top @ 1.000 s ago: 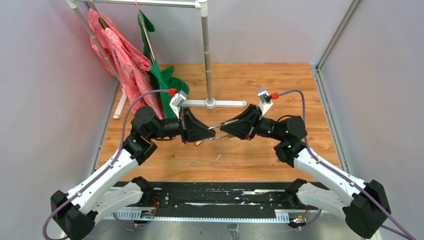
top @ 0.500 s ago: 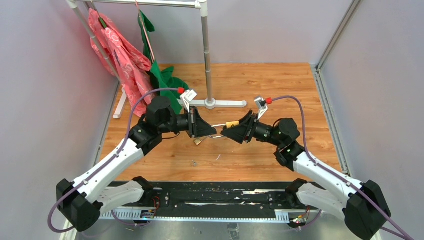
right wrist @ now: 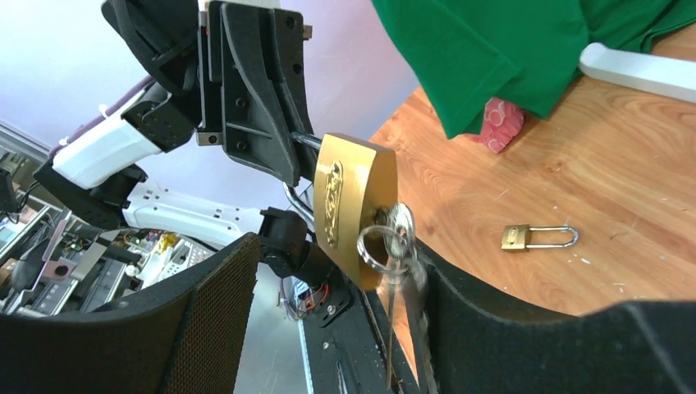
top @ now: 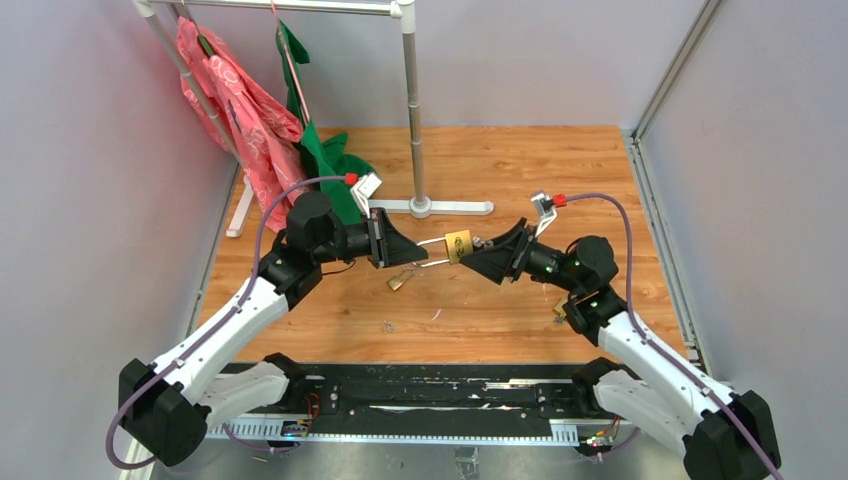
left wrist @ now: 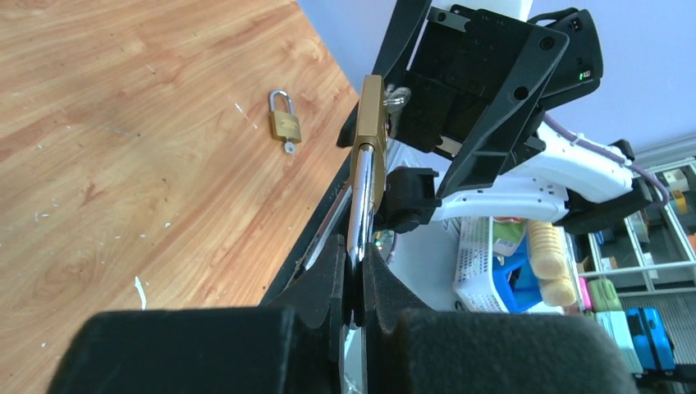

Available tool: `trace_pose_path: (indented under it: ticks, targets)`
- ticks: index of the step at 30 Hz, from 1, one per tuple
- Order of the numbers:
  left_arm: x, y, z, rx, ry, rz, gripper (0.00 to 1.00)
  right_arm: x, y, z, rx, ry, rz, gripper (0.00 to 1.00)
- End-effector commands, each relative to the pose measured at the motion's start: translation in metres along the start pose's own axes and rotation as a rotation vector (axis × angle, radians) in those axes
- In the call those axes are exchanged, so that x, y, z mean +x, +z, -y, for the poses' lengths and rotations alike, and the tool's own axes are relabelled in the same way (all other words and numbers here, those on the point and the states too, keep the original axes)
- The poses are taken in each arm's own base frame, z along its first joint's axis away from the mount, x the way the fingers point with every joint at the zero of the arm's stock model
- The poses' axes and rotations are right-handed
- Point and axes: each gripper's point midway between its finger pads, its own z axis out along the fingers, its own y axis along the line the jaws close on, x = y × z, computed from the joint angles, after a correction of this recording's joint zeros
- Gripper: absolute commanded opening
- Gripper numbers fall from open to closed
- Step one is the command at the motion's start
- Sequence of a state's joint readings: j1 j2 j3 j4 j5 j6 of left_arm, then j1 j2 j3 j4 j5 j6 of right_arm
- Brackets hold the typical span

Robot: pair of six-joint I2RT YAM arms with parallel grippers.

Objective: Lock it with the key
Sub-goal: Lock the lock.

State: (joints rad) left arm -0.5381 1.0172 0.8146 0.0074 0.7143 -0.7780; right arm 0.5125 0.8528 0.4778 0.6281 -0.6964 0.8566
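**Padlock drawn out between the pincers, key seated**

The left pincer (left wrist: 353, 256) is clenched on the shackle (left wrist: 361, 193), with the steel bar pinched at its fingertips. Straight out from them the brass padlock (top: 459, 244) is held in the air. A second ago the two pincers nearly met nose to nose and the lock barely showed. Now the arms have spread, and the body lies broad face up in the gap between them.

At the end of the lock farthest from the left pincer, the key (right wrist: 396, 223) sits in the keyhole with its ring. The right pincer (right wrist: 332, 254) is released: its jaws stand wide on either side of that end, and the key rests against one finger only. I judge insertion done and the turn not yet made, so that pincer must close on the key first.

Farther off, below both pincers, a spare padlock (right wrist: 538, 237) lies on the table (left wrist: 123, 123).
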Motion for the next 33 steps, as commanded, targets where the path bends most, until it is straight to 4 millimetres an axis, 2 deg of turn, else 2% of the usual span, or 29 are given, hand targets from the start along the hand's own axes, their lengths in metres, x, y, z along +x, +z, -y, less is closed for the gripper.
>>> trace_pose_path:
  ticks: [1, 8, 13, 17, 22, 26, 27, 28, 33]
  targets:
    - [-0.019, -0.009, 0.01, 0.04, 0.048, 0.088, 0.0, -0.011, -0.015, -0.011, -0.05, -0.034, 0.017, 0.67]
    - [-0.014, -0.012, 0.019, 0.092, 0.07, 0.067, 0.0, -0.018, -0.015, -0.007, -0.07, 0.001, 0.049, 0.67]
    - [-0.013, -0.014, 0.023, 0.102, 0.081, 0.064, 0.0, -0.032, -0.012, -0.011, -0.145, 0.06, 0.092, 0.61]
    - [-0.015, -0.018, 0.029, 0.11, 0.099, 0.07, 0.0, -0.042, -0.019, -0.001, -0.123, 0.082, 0.159, 0.63]
    - [-0.011, -0.024, 0.038, 0.134, 0.147, 0.05, 0.0, -0.044, -0.02, 0.011, -0.05, 0.035, 0.147, 0.66]
    - [-0.005, -0.027, 0.044, 0.168, 0.193, 0.018, 0.0, -0.039, -0.017, 0.0, -0.119, -0.01, 0.067, 0.66]
    - [-0.004, -0.03, 0.048, 0.175, 0.23, 0.001, 0.0, -0.031, -0.018, -0.014, -0.218, -0.046, -0.005, 0.66]
    - [-0.003, -0.031, 0.049, 0.176, 0.239, -0.003, 0.0, -0.029, -0.018, -0.018, -0.254, -0.056, -0.028, 0.66]
    - [0.001, -0.037, 0.052, 0.175, 0.275, -0.025, 0.0, -0.026, -0.022, -0.031, -0.373, -0.027, -0.073, 0.6]
